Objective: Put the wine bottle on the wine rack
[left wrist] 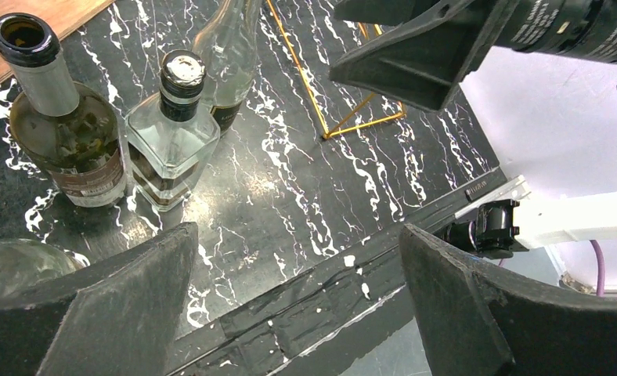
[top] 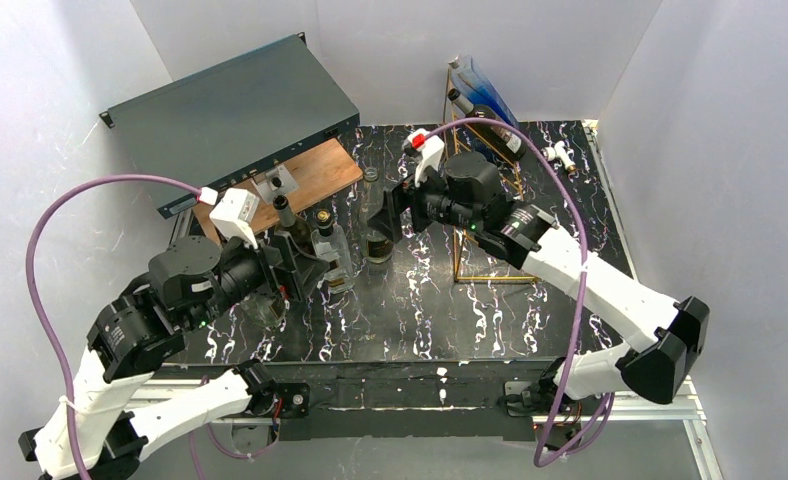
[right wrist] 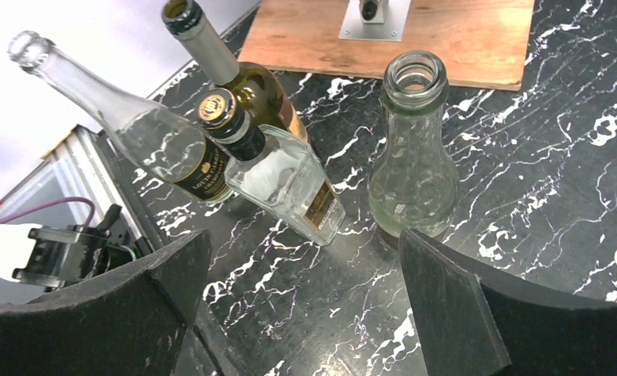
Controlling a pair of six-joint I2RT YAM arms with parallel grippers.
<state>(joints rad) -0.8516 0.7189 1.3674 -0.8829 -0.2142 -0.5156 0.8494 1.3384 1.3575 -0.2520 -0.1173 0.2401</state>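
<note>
left of the gold wine rack (top: 490,279) four bottles (right wrist: 411,157) stand, and two more (top: 495,130) lie slanted on it. of those four, the green wine bottle (right wrist: 250,82) stands second farthest from the rack, upright, long axis vertical, open mouth up. the left gripper (left wrist: 297,235) and right gripper (right wrist: 301,235) both gape wide, holding nothing.

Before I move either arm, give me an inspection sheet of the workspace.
Surface: black marbled table.
Job's things: wine rack rear right, dark bottle resting on it; green bottle, tall clear bottle, square bottle, wide-mouth bottle standing left of it.
Clutter: grey box, wooden board, small white item.
Grippers: left gripper open, empty; right gripper open, empty.
Cables: purple cable loops off each arm.
Surroundings: white walls.
</note>
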